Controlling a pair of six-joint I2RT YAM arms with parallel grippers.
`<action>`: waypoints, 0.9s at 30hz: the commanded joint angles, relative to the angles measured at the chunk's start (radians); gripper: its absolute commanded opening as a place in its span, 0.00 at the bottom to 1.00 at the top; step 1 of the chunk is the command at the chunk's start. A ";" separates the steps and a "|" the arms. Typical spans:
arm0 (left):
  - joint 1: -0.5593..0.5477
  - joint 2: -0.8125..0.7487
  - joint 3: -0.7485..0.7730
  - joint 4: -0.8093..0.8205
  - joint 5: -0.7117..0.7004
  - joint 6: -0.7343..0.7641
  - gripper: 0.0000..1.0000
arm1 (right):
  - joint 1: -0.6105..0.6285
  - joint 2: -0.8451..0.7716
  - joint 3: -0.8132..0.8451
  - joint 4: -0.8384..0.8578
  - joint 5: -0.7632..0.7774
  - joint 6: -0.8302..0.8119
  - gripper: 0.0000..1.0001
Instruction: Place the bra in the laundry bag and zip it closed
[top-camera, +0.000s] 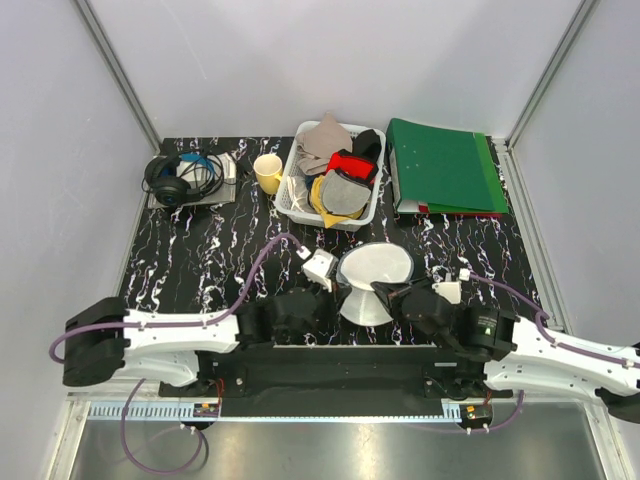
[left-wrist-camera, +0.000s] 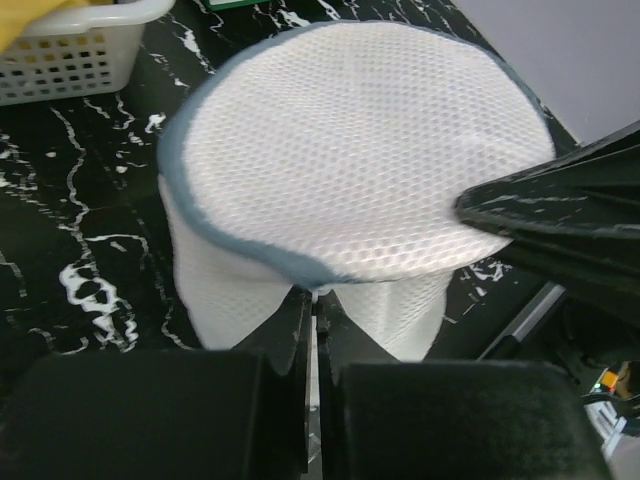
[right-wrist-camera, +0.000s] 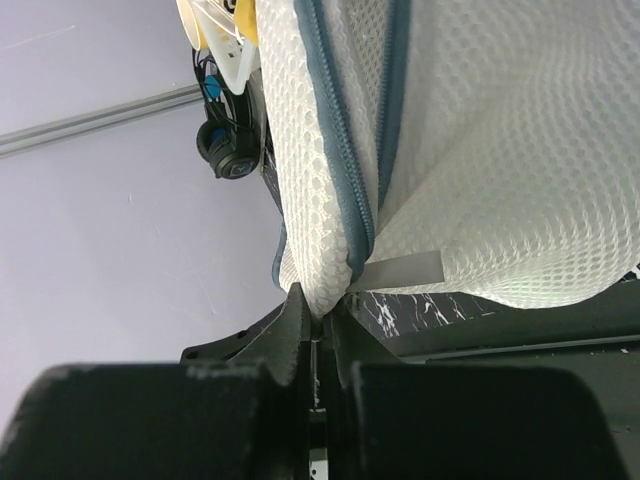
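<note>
White honeycomb mesh, dead centre at the near edge of the black marbled table (top-camera: 190, 265): that's the laundry bag (top-camera: 375, 268), held between the two arms and just in front of the lattice basket (top-camera: 288, 195). Its round face is turned upward, tipped a little. From above, that face reads as an oval with its long axis running left to right, and the side wall below narrows towards the arm bases. The grey-blue zip (right-wrist-camera: 342, 150) runs round the rim. The left gripper (left-wrist-camera: 312, 300) has its fingers pressed together on a fold of the lower wall, right under the rim. The right gripper (right-wrist-camera: 320, 305) is likewise pinched tight, on the mesh edge beside the zip. What's inside the bag, I can't tell.
</note>
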 joint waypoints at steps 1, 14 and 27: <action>0.027 -0.136 -0.041 -0.115 -0.073 0.046 0.00 | -0.003 -0.069 -0.011 -0.048 0.022 0.072 0.00; 0.008 -0.201 -0.080 -0.018 0.482 0.068 0.00 | -0.060 -0.004 0.135 -0.183 -0.085 -0.488 0.45; 0.010 0.077 0.028 0.079 0.397 -0.155 0.00 | -0.060 -0.228 0.063 -0.353 -0.282 -0.399 0.82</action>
